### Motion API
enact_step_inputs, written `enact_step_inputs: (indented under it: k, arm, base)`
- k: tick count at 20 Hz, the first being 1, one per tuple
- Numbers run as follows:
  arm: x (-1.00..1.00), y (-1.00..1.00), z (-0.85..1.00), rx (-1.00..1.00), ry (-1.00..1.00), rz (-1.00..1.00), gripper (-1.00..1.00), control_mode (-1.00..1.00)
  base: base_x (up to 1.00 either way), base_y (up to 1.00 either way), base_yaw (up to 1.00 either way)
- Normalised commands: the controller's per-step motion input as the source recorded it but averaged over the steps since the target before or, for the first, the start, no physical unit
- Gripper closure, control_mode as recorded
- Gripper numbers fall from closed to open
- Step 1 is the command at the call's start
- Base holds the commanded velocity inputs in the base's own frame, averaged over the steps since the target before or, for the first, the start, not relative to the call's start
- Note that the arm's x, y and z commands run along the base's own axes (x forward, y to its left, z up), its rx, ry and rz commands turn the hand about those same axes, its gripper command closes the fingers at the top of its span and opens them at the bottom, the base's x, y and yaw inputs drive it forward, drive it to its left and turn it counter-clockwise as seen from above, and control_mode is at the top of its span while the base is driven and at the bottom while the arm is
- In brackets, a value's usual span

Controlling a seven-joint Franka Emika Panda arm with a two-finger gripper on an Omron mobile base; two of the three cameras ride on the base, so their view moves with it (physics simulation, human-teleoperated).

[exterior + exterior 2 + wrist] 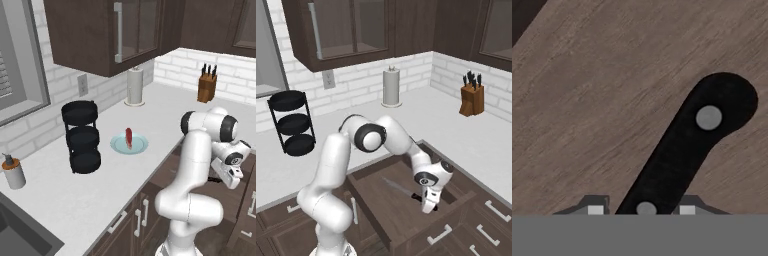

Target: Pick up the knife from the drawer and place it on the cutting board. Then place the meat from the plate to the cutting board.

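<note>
Far to my left on the desk (60, 195) stands a soap dispenser (13, 172), and next along is the black three-tier rack (81, 136). Just right of the rack sits the plate (129, 144), with the meat (129, 137) lying on it. Behind the plate, against the brick wall, is the paper-towel roll (134, 86), and further right in the corner the knife block (206, 83). Below the desk edge the drawer (387, 204) stands pulled open, and the knife (401, 189) lies flat on its wooden floor, blade pointing left and black handle to the right. My hand (428, 207) is down in the drawer at the handle end. Looking along my hand, I see the handle with its two rivets running between my fingertips (595, 207), one on each side, close beside it but with thin gaps; I cannot tell whether they grip it.
</note>
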Motion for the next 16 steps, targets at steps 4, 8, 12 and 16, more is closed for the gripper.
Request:
enact_step_inputs:
  k: [4, 8, 12, 16]
  arm:
    - [-0.53, -0.41, 0.69, 0.06, 0.1, -0.11, 1.0, -1.0]
    - [-0.67, -0.04, 0.89, 0.02, 0.02, -0.02, 1.0, -1.0]
    - [-0.49, 0.03, 1.0, 0.0, 0.0, 0.0, 1.0, -1.0]
    - [-0.3, 0.4, 0.95, 0.0, -0.09, 0.0, 1.0, -1.0]
  base:
    - [0.0, 0.0, 0.0]
    - [0.0, 0.0, 0.0]
    - [0.0, 0.0, 0.0]
    - [0.0, 0.0, 0.0]
